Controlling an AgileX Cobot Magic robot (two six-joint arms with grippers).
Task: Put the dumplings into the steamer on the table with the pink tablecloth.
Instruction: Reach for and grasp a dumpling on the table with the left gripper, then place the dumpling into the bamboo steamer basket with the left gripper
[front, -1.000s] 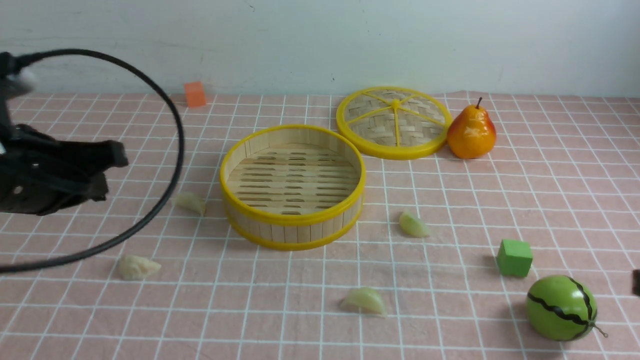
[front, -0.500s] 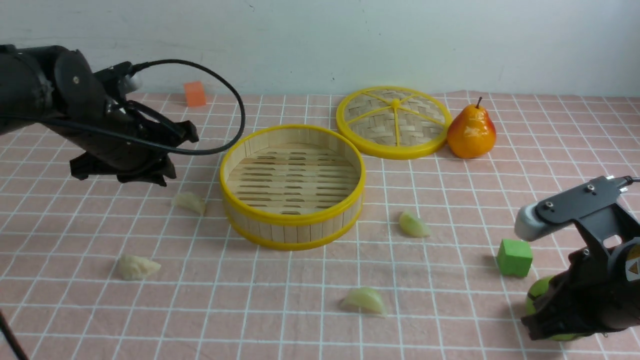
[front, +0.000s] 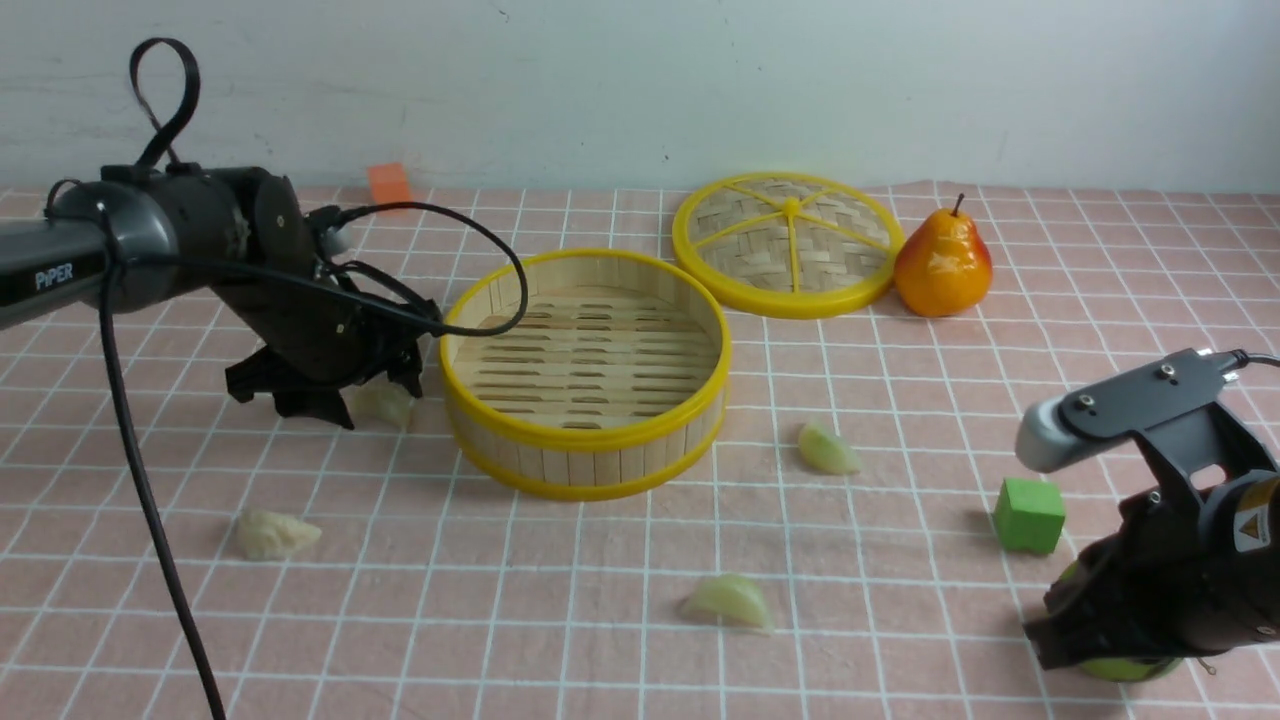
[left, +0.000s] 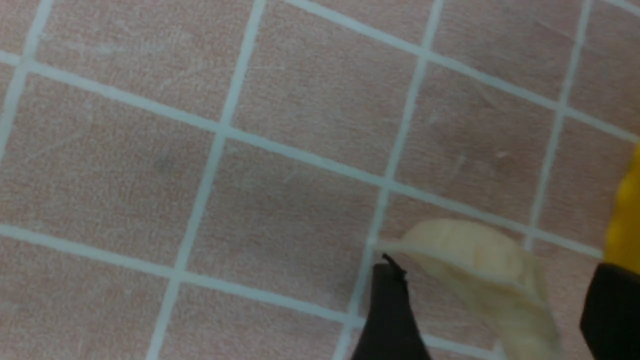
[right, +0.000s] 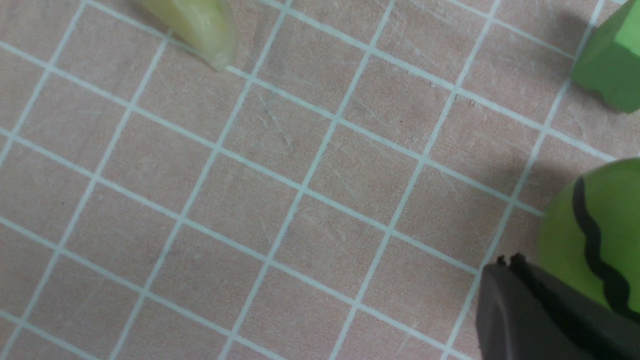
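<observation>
The left gripper (front: 370, 395) had its jaws apart astride a dumpling (left: 475, 250) just beside the steamer (front: 585, 435), while the right gripper (right: 507, 262) sat closed and empty next to the watermelon (right: 595, 220)

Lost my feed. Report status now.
Left jaws open, straddling dumpling beside steamer. Right jaws shut, by watermelon. Steamer empty. Only one left gripper finger between dumpling and steamer.

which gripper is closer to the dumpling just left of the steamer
Left. The left gripper sits right over that dumpling, jaws open either side of it; the right gripper is far off by the watermelon.
</observation>
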